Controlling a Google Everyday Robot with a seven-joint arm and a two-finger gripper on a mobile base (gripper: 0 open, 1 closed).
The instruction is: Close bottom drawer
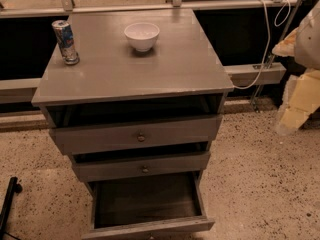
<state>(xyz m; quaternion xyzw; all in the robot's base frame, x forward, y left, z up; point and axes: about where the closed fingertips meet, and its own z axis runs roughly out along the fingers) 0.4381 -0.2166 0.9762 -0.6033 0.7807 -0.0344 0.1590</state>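
Observation:
The bottom drawer (148, 227) of the grey-brown cabinet (135, 69) is pulled far out toward me. Its dark wood-grain box is open and empty, and its low front lies at the lower edge of the view. Its knob is cut off by that edge. The middle drawer (144, 167) and the top drawer (137, 135) above it each stand slightly out, and each shows a small round knob. My gripper (296, 106) is a pale, yellowish shape at the right edge. It hangs beside the cabinet, well above and to the right of the bottom drawer, touching nothing.
A white bowl (142, 35) and a drink can (65, 41) stand on the cabinet top. A white cable (264, 44) hangs by a metal rail behind. A black object (8, 204) lies on the speckled floor at the lower left.

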